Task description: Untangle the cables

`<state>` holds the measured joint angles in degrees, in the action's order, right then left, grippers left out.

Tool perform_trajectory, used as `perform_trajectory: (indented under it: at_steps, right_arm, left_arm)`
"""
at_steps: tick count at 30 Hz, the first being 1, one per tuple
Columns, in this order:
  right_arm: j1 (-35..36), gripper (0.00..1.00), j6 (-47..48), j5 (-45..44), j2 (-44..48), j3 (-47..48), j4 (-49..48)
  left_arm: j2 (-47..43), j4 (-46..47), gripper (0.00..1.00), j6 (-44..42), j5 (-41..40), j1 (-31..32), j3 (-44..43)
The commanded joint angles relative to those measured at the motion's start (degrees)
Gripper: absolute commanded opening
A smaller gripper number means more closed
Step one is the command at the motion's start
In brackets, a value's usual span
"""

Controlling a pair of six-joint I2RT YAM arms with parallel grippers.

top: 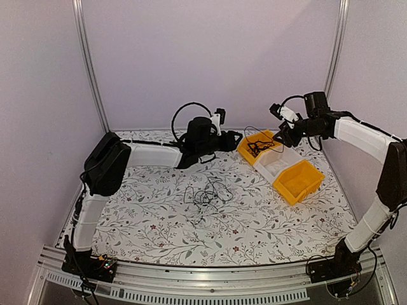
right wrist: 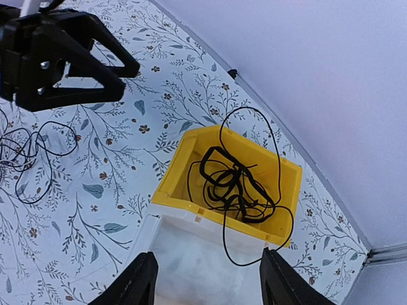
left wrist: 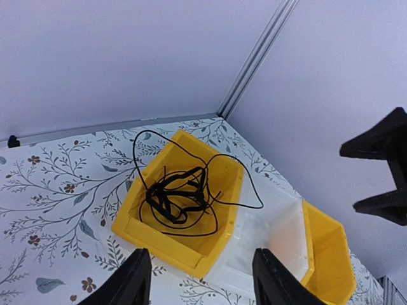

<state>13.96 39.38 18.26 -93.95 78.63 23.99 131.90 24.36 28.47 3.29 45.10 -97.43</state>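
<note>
Clearly one black cable (left wrist: 178,197) lies bunched inside the far yellow bin (left wrist: 159,244). Several of its loops rise above that bin's rim, and one strand trails out over the edge onto the white bin (top: 275,164) touching it. A second yellow bin (top: 297,182) sits just beyond the white one. The other cables (top: 205,194), thin and dark, lie in a loose knot on the table (top: 146,222), well apart from the far yellow bin on the side toward the arm bases.

The left gripper (left wrist: 202,254) hangs just beside the far yellow bin, jaws apart with nothing between them. The right gripper (right wrist: 208,254) hovers above the bin from the opposite side, jaws likewise spread and empty.

The main risk, as I judge it, is the overhanging strand and the tall loops. A finger passing close to the bin could hook one and drag the whole cable back out. Both grippers are near the same bin, so a careless retreat could bring them into contact. At the knot away from the bin, pulling a single strand hard would likely tighten it or haul the whole bundle along, and cords this thin may slip out of a pinch.
</note>
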Motion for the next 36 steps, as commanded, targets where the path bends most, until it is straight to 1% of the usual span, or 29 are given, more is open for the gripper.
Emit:
perform_trajectory:
  at_steps: [1,4,6,8,10,11,13,17,20,22,25,28,30,36]
  right_arm:
    - [-1.22,0.60,-9.06,4.48,8.74,-13.78,-10.50]
    - [-2.66,0.63,-11.34,3.20,13.27,-21.10,-15.80]
    - [-4.22,0.64,-12.82,2.61,14.04,-22.97,-17.18]
    - [-5.67,0.63,-13.68,2.61,12.59,-23.21,-17.07]
    - [-6.60,0.63,-14.01,3.48,11.12,-23.70,-17.07]
    - [-6.65,0.63,-13.85,3.79,10.71,-23.84,-17.05]
    - [-6.74,0.62,-13.10,4.28,10.08,-23.75,-17.13]
    - [-6.66,0.62,-12.66,4.25,9.24,-22.84,-16.73]
    - [-6.70,0.62,-12.61,4.46,9.34,-22.98,-16.61]
    - [-6.67,0.62,-12.57,4.33,9.63,-22.93,-16.60]
    - [-6.69,0.62,-12.33,3.94,10.09,-22.95,-16.61]
    - [-6.64,0.62,-11.98,3.89,10.49,-23.16,-16.59]
    - [-6.73,0.62,-11.83,4.23,10.62,-23.17,-16.60]
    - [-6.72,0.62,-11.53,5.41,10.22,-23.17,-16.30]
  left_arm:
    - [8.01,-3.56,0.55,-1.70,2.97,-2.20,-9.27]
    - [13.02,-3.60,0.56,-1.67,4.24,-3.09,-15.67]
    - [15.97,-3.95,0.56,-1.59,4.52,-3.49,-19.80]
    - [18.41,-4.31,0.56,-0.40,5.44,-3.74,-23.08]
    - [18.91,-3.38,0.55,1.55,7.12,-3.96,-23.07]
    - [18.30,-1.79,0.56,1.88,7.23,-3.90,-21.32]
    - [18.12,0.13,0.56,1.55,5.66,-3.71,-21.01]
    - [23.05,-3.91,0.57,1.14,3.82,-3.87,-30.60]
    - [28.16,-5.19,0.59,2.78,2.46,-3.88,-38.05]
    - [30.80,-5.16,0.61,4.33,1.16,-3.87,-41.46]
    - [33.23,-3.27,0.63,6.03,0.01,-3.86,-43.45]
    - [35.38,-0.65,0.65,6.21,1.46,-3.80,-45.73]
    - [37.14,-0.75,0.68,6.57,1.93,-3.79,-48.11]
    - [39.24,4.51,0.73,8.35,7.39,-3.97,-48.47]
